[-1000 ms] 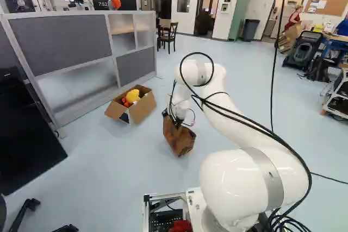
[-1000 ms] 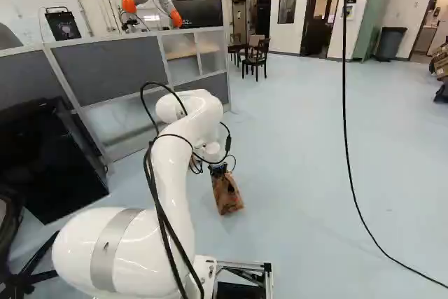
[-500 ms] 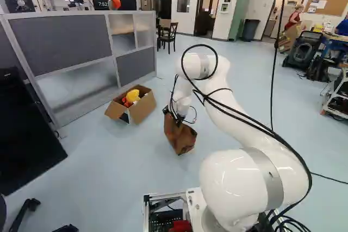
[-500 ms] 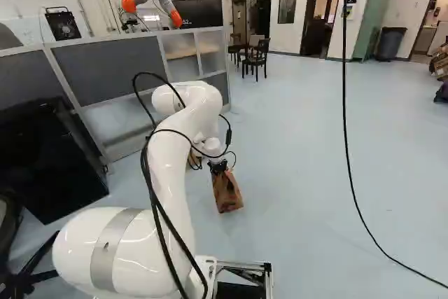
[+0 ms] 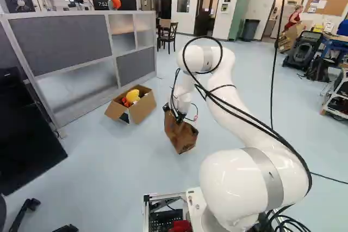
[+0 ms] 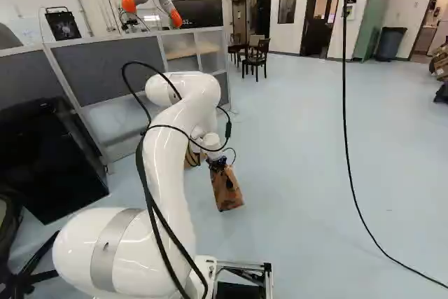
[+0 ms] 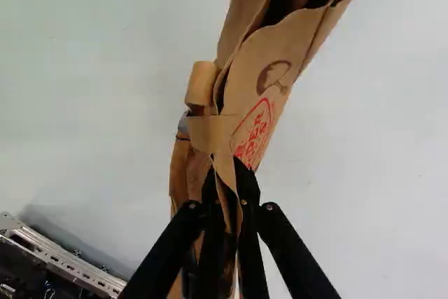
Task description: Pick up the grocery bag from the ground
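dark wooden chair (image 6: pixel 257 59) near green cabinet (image 6: pixel 378 22), pale blue floor (image 6: pixel 308 145)

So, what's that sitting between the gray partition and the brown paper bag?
An open cardboard box, with something yellow and something red-orange inside. The left base view shows it on the floor, between the partition and the bag.

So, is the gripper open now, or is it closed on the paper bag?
The gripper is closed on the paper bag: in the wrist view, its two fingers pinch the paper from both sides.
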You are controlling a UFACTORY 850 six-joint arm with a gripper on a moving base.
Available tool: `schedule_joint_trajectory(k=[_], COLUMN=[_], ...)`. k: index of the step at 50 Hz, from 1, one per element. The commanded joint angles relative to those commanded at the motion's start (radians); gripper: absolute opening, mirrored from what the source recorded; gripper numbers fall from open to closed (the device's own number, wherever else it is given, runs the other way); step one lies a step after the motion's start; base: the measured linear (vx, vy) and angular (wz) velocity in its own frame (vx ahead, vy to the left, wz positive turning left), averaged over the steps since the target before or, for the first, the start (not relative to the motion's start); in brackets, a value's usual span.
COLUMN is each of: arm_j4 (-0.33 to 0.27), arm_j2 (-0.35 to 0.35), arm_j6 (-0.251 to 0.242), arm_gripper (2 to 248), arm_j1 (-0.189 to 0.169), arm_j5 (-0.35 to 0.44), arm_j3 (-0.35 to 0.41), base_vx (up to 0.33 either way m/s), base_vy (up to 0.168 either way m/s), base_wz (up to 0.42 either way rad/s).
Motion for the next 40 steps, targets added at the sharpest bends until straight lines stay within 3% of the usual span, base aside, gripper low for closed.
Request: schedule_joint_trajectory(k=[40], arm_j4=[0.0], arm_j2=[0.174], arm_j6=[0.0], arm_gripper=[21], arm_j1=[0.0], arm_j5=[0.0], arm_j3=[0.169], base_vx=[0.0], base_vy=[0.0], base_wz=[0.0])
